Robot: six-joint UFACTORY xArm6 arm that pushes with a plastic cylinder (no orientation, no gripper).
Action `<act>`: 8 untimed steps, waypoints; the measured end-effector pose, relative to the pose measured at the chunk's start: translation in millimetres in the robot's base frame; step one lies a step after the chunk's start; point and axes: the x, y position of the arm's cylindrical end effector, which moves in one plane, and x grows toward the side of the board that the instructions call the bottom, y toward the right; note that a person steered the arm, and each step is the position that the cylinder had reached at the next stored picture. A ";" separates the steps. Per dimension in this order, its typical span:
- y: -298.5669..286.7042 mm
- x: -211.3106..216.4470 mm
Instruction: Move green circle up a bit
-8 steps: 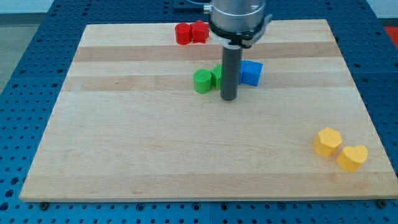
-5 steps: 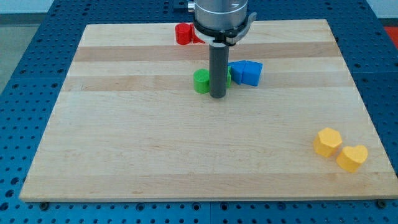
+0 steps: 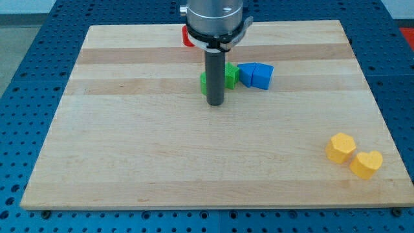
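Camera view, the only one: my tip [image 3: 215, 102] is planted on the wooden board [image 3: 162, 162], a little above the board's middle. It is a plain rod, with nothing that opens, closes or clamps. The rod stands upright and covers most of the green circle [image 3: 203, 82], which sits right behind it; only a green sliver peeks out on the rod's left side, just above the tip. Whether the tip actually touches it, I cannot tell. The circle is round with no long axis to speak of, and so little of it shows that no facing can be read.

Peeking out on the rod's right side is a second green block [image 3: 230, 75], shape unclear. Right beyond that, further to the view's right, sit two blue blocks [image 3: 255, 75] close together. Above the tip, toward the view's top, a bit of a red block [image 3: 186, 37] shows beside the arm's housing. Well away, down at the view's bottom right, lie a yellow hexagon [image 3: 340, 147] and a yellow heart [image 3: 366, 163], just beside each other.
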 end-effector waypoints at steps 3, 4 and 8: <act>-8.7 -16.8; -9.6 -16.8; -9.6 -26.2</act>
